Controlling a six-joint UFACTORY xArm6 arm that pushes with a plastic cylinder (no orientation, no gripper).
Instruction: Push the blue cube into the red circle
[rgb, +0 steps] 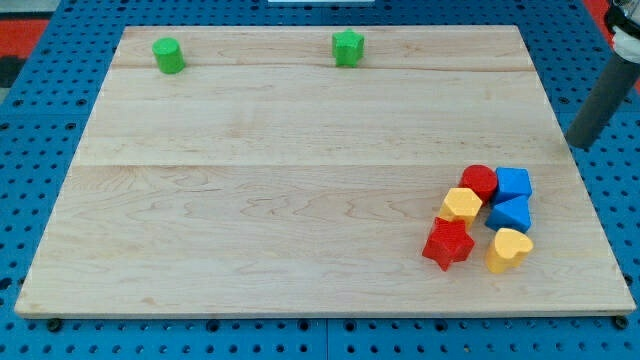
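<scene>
The blue cube (514, 184) lies at the board's lower right, touching the red circle-shaped block (479, 181) on its left. A second blue block (509, 214) sits just below the cube. My tip (581, 146) is at the view's right edge, just off the board, above and to the right of the blue cube and apart from it.
A yellow block (461, 205), a red star (447, 244) and a yellow heart (508, 249) crowd the same cluster. A green cylinder (168, 55) and a green block (347, 47) stand along the board's top edge. The wooden board (280, 200) lies on a blue pegboard.
</scene>
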